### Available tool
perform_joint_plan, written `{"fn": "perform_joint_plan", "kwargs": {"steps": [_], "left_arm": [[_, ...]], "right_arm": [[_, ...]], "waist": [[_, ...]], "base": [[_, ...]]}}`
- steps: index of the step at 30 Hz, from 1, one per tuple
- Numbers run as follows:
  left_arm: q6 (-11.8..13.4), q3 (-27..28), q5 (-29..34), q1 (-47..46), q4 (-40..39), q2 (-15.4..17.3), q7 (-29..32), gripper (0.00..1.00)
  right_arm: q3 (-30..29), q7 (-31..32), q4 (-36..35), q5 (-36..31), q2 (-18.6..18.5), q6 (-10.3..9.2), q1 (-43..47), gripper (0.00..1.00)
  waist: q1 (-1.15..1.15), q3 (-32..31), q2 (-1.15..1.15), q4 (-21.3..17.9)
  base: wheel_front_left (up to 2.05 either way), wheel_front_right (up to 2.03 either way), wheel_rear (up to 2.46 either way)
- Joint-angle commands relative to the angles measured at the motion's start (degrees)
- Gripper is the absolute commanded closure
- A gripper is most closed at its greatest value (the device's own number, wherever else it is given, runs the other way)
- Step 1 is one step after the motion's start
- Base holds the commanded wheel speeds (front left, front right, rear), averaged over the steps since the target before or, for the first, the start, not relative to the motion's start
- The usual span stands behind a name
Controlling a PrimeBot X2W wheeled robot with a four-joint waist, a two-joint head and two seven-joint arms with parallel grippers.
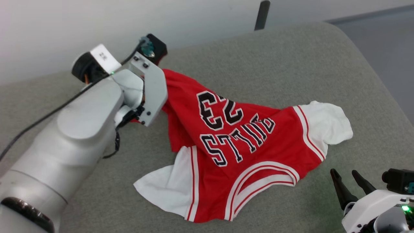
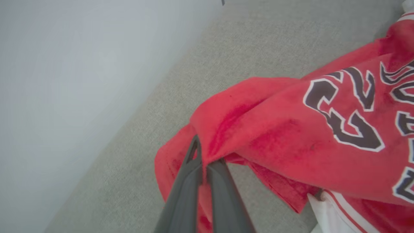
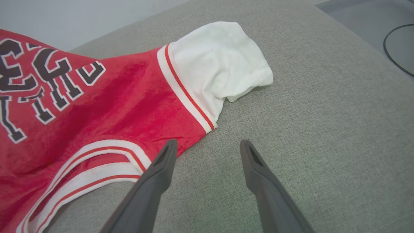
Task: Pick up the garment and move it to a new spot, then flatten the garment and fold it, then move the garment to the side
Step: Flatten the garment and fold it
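Garment (image 1: 245,145) on a grey fabric surface (image 1: 291,64), pale wall (image 1: 97,19) behind.
It lies centre; left gripper (image 2: 203,160) at 10 o'clock pinches its red edge, right gripper (image 1: 351,181) at 5 o'clock spread apart; grey floor (image 1: 388,45) at 2 o'clock.

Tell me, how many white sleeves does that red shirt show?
2. One sleeve lies at the right end of the shirt; the other sleeve lies at its lower left, nearer the robot. Neither is hidden.

Grey-green upholstered surface (image 1: 291,64), pale wall (image 1: 97,19) behind; grey floor (image 1: 388,32) at right
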Motion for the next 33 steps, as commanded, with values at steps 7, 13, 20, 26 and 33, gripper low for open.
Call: {"fn": "perform_joint_plan", "kwargs": {"steps": [7,13,20,26,33], "left_arm": [[-0.1,-5.6,-3.7,-3.9,8.7,-1.4,-1.3,1.00],[-0.1,-9.0,-6.8,-5.1,13.4,-2.2,-2.3,1.00],[-0.1,-11.0,-12.3,-5.9,14.5,-3.6,-1.9,0.00],[-0.1,-12.8,-17.2,-5.8,12.0,-3.9,-1.1,0.00],[-0.1,-14.1,-23.0,-3.0,9.1,-3.5,2.9,0.00]], "right_arm": [[2.1,-1.7,1.8,1.4,-0.2,-0.06,-2.8,0.00],[3.5,-3.0,3.8,2.0,-0.1,-0.06,-4.2,0.00],[3.7,-3.7,5.6,2.0,-1.0,-0.06,-4.2,0.00],[3.2,-3.3,5.7,1.3,-1.4,-0.06,-2.9,0.00],[1.8,-2.9,3.7,0.4,-1.8,-0.06,-1.1,0.00]], "waist": [[0.00,5.3,0.00,-3.2],[0.00,6.7,0.00,-3.5],[0.00,4.7,0.00,-0.9],[0.00,1.5,0.00,2.8],[0.00,-2.3,0.00,7.0]], "base": [[0.00,0.00,0.00],[0.00,0.00,0.00],[0.00,0.00,0.00],[0.00,0.00,0.00],[0.00,0.00,0.00]]}}
